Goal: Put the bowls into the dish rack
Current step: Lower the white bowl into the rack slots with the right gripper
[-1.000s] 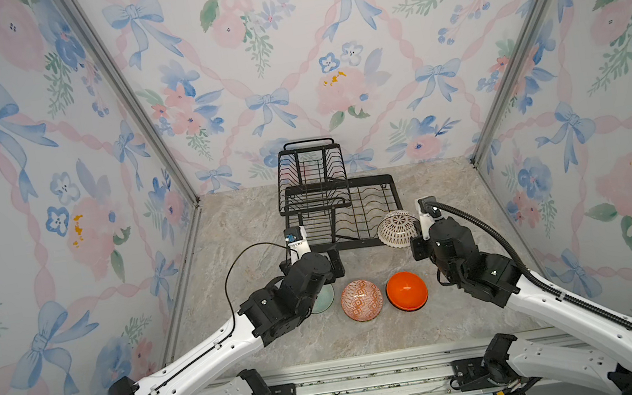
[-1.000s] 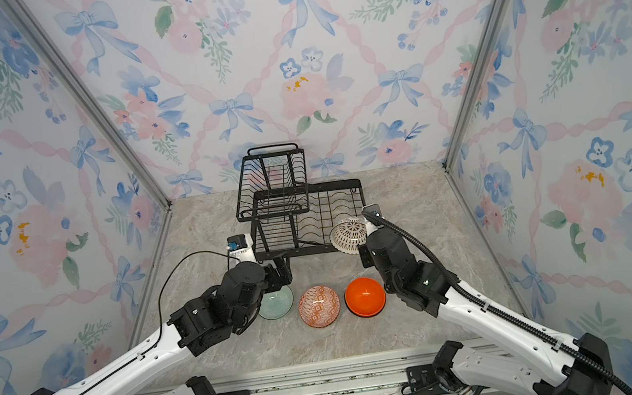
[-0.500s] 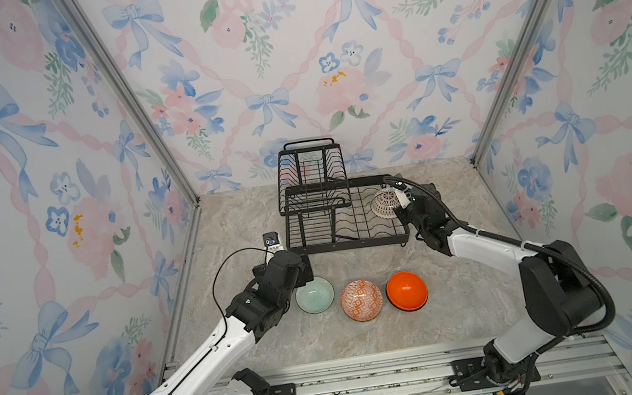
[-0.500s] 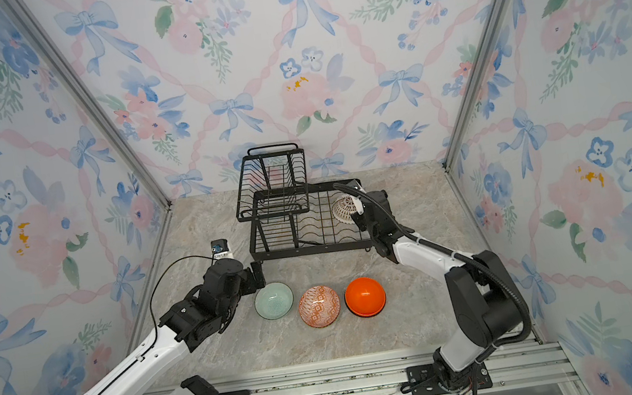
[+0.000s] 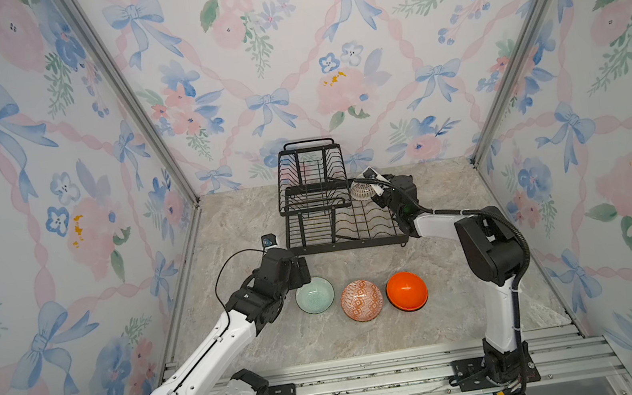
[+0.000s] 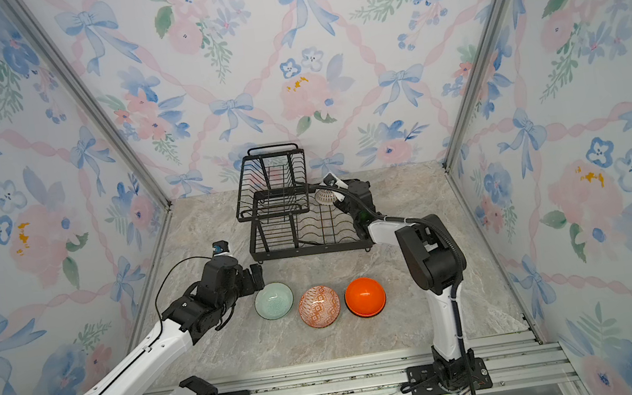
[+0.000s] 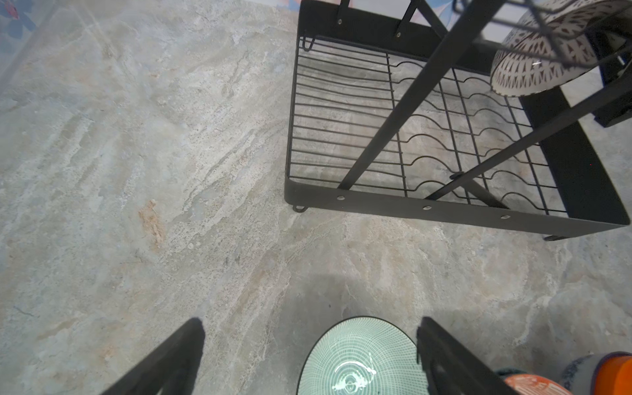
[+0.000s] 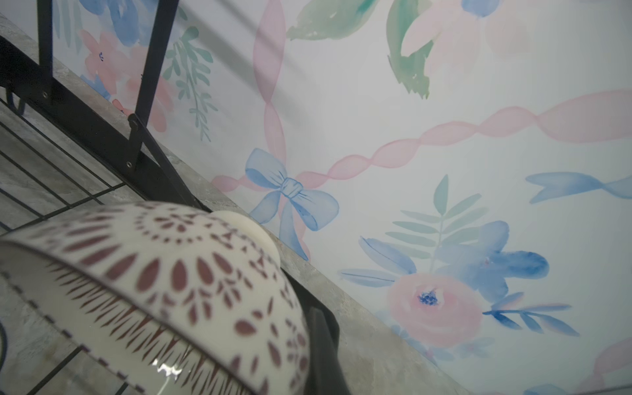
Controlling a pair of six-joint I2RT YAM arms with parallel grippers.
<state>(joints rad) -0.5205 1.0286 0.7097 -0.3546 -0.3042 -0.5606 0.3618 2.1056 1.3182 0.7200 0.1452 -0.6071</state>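
Bowls are going one at a time into the rack [image 5: 348,245], which stands at the middle of the desk's [image 5: 234,226] back edge. Your right claw [image 5: 376,195] is pinched tight on the rim of the white bowl [image 5: 361,191] with the brown pattern. It holds the bowl tipped on edge over the back right corner of the lower tray [image 5: 368,220], just beside the upper basket [image 5: 310,165]. That tilt looks chosen so the bowl can stand between the wavy wires rather than lie flat. Whether it touches the wires yet cannot be told.

Your left claw [image 5: 302,272] hangs low with its fingers spread wide at the back left edge of the mint bowl [image 5: 314,296]. In the left wrist view the bowl shows between the fingers, so the claw is probably lined up to take its rim next. The mint bowl, the patterned orange bowl [image 5: 361,300] and the plain orange bowl [image 5: 407,291] wait close together in a row toward the desk's front edge, within easy reach of either arm. So far as the views show, no bowl rests in either tier of the rack.
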